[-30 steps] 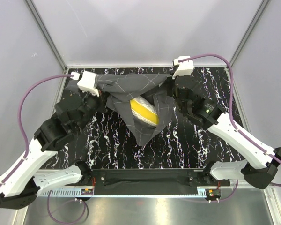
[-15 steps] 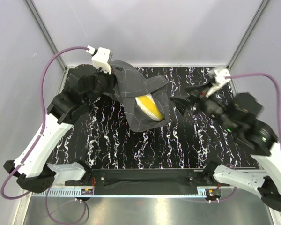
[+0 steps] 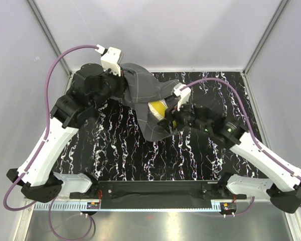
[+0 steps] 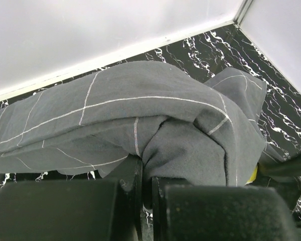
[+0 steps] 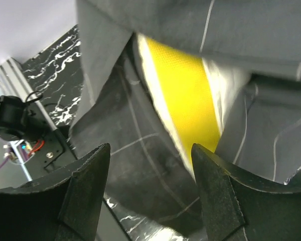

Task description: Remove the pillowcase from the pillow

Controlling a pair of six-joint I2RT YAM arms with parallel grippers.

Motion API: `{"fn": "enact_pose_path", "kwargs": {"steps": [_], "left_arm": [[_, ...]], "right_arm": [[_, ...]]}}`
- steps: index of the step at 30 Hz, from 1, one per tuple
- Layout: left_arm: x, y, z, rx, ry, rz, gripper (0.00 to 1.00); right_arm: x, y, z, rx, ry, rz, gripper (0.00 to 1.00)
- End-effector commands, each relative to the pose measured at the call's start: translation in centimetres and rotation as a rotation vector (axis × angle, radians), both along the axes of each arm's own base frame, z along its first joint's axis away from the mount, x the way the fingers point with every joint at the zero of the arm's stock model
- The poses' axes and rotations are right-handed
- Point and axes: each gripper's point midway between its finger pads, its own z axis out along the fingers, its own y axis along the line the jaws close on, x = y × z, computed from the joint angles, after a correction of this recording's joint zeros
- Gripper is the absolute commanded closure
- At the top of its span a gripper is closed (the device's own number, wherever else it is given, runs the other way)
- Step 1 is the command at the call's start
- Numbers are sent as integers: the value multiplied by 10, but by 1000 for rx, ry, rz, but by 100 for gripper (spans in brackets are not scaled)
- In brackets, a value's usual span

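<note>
The dark grey grid-patterned pillowcase (image 3: 145, 95) hangs lifted at the back of the table, its open end drooping down. My left gripper (image 3: 121, 80) is raised at the back left and shut on a fold of the pillowcase (image 4: 190, 145). The pillow (image 3: 158, 107) shows only as a yellow edge with cream-white beside it, poking out of the opening. In the right wrist view the pillow's yellow edge (image 5: 185, 95) lies just ahead, with pillowcase fabric (image 5: 135, 165) below it. My right gripper (image 3: 170, 116) is open and empty, right at the opening (image 5: 150, 150).
The black white-veined marble tabletop (image 3: 120, 150) spreads under the fabric. Grey enclosure walls (image 3: 155, 35) close in the back and sides. Purple cables (image 3: 60, 55) loop above both arms. A black rail (image 3: 155, 190) runs along the near edge.
My right gripper let go of the pillowcase's far right corner, swung away right, then came back left to the opening by the pillow. My left gripper lifted the fabric up and back.
</note>
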Motion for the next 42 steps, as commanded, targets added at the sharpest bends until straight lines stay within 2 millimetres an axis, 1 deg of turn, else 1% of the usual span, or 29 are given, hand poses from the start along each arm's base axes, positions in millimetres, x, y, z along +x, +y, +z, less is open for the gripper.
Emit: {"fn": "enact_pose_path", "kwargs": {"steps": [1,3,5,8,11,13,16,17,23,26,31,37,41,42], "left_arm": [[-9,-1,60,-105,-154,-49,100],[-13,-1,61,-104,-153,-57,100],[-13,1,60,-96,-148,-55,100],[-14,1,58,-89,-142,-61,100],[-16,0,59,-96,-143,-68,100],[-17,-1,60,-101,-143,-75,100],[-19,0,63,-109,-146,-77,100],[-19,-1,63,-109,-146,-80,100],[-25,-2,63,-119,-136,-102,100],[-26,-1,63,-118,-136,-103,100],[-30,0,64,-123,-140,-111,100],[-31,-2,60,-111,-133,-121,100],[-30,-3,58,-110,-128,-127,100],[-30,-4,58,-113,-130,-128,100]], "right_arm": [[17,14,25,50,-117,12,26],[24,16,22,42,-129,-8,26],[28,14,25,54,-152,-25,26],[28,9,41,79,-204,-42,25],[33,8,41,54,-209,-55,24],[36,12,32,12,-209,-36,23],[38,18,21,-3,-190,-21,22],[39,18,15,-14,-184,-23,21],[52,20,7,-32,-220,-55,18],[64,17,5,-49,-244,-105,18],[72,23,-8,-80,-234,-111,18],[77,29,-6,-44,-251,-117,18],[77,33,9,-11,-283,-103,16],[78,36,6,-18,-279,-94,16]]}}
